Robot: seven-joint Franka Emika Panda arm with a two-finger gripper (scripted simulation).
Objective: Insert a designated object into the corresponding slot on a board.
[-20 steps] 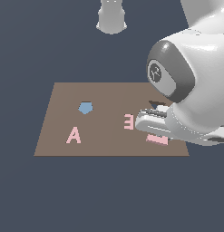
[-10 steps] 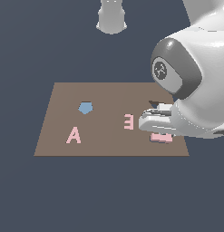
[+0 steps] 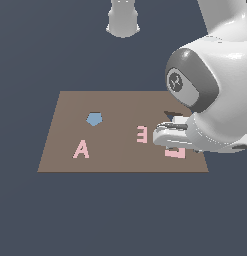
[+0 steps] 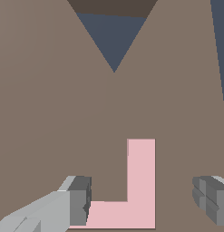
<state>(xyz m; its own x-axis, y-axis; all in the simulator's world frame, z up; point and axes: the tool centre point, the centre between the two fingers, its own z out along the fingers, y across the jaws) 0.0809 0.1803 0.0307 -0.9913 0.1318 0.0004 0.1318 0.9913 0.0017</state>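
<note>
Currently gripper [image 4: 143, 199] spread wide, nothing clamped, low over the board [image 4: 50, 113]. Fingers [image 4: 77, 201] well apart, one on each side of the pale-pink L-shaped block [image 4: 141, 181]. Block lying flat in its slot between the fingertips, foot of the L reaching right up to the nearer-seen finger, looks touching or just beside it, cannot tell which. Upright stroke of the L closer to the middle of the gap, clear brown board between it and the other finger. Block not lifted, sits in its slot, flush with the board.

Beyond the fingertips, past the end of the L stroke, bare brown board, then a dark triangular recess [image 4: 114, 38], point aimed back toward the fingers. L-shaped slot between the fingers, filled by the block.

Exterior view: gripper [image 3: 167, 136] down at the board [image 3: 120, 160] near the corner on the exterior view's right, large white arm body covering that side. Block [image 3: 176, 152] partly showing just under the fingers. Pink E [image 3: 141, 134] just beside the fingers, toward the exterior view's left, apart from them. Dark recess [image 3: 170, 115] peeking out behind the gripper. Farther from the fingers, pink A [image 3: 81, 149] and blue pentagon [image 3: 94, 119], both flat on the board, well apart from the gripper.
</note>
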